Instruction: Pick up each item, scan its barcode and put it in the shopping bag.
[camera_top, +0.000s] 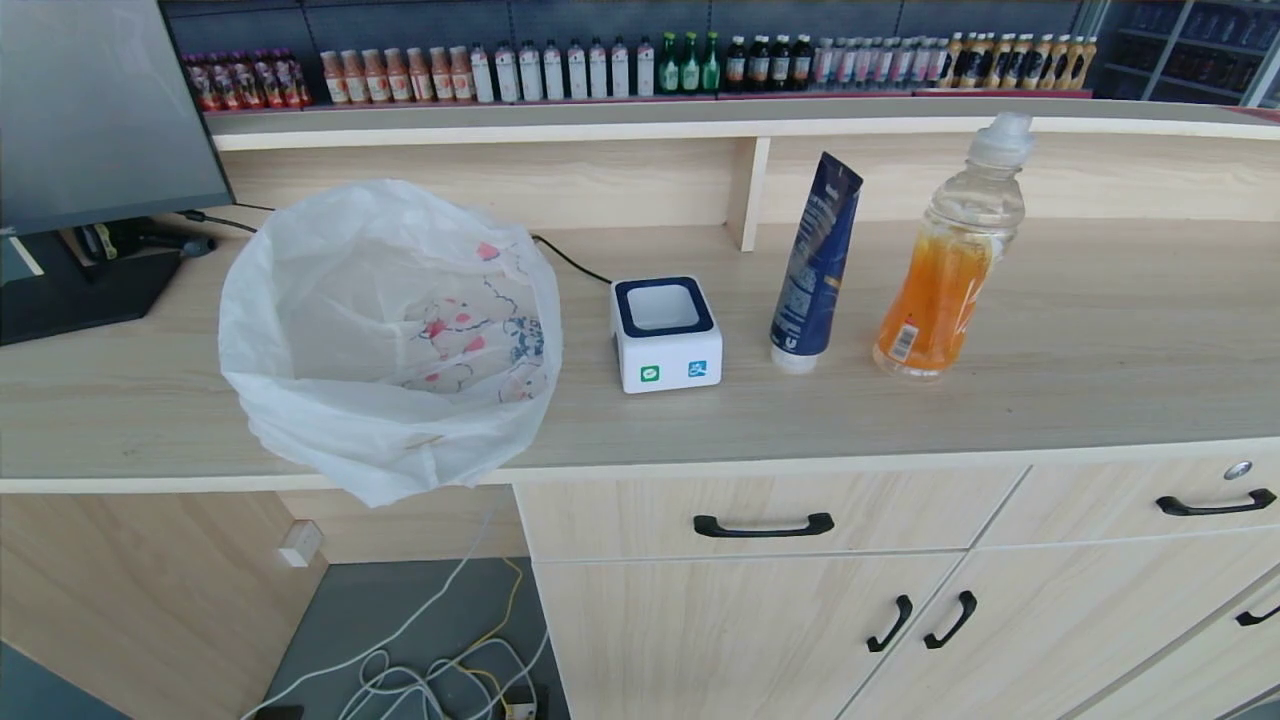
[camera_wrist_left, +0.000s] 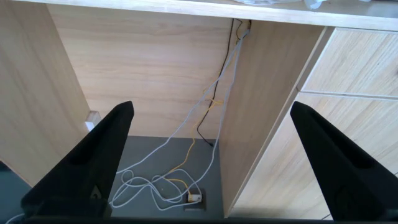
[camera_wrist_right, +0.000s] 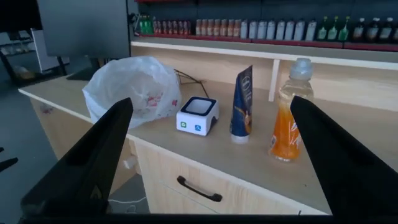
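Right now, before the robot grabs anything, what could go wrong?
The tube stands upright on its small cap, close beside the bottle, so a clumsy grab at either might knock the other over. The bag hangs partly over the front edge of the counter, so a heavy bottle dropped in could perhaps drag it off.
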